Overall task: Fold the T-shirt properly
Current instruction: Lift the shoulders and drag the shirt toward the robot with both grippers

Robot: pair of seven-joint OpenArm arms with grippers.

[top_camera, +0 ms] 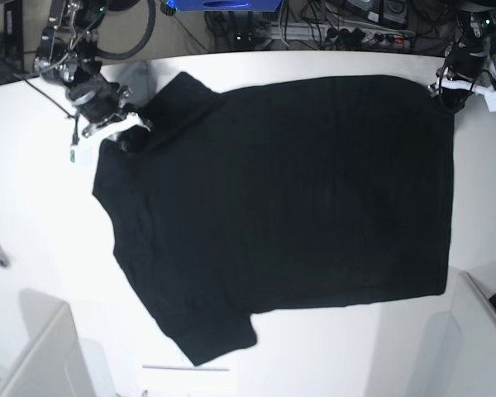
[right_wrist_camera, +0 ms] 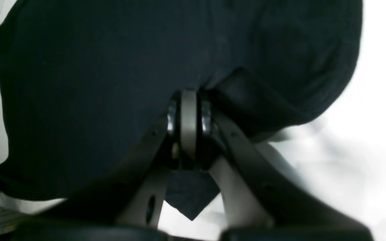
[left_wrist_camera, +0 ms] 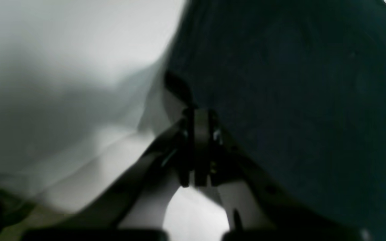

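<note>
Gripping the cloth, both pincers are closed on the far edge of the T-shirt (top_camera: 273, 207). The right pincer (right_wrist_camera: 188, 100), at the far left of the base view, pinches fabric at the shoulder end beside the far sleeve; a small point of cloth shows behind its jaws in the wrist view. The left pincer (left_wrist_camera: 199, 115), at the far right, is clamped at the hem corner, with the dark cloth to one side of it in its wrist view.

From these two grip points the T-shirt slopes down to the white table (top_camera: 33, 215), plain side up, extending toward the near edge. Its long axis runs left to right, collar end left, hem right. Judgement: each arm is nearest its own corner, so the coming fold would carry the far edge toward the near edge.
</note>
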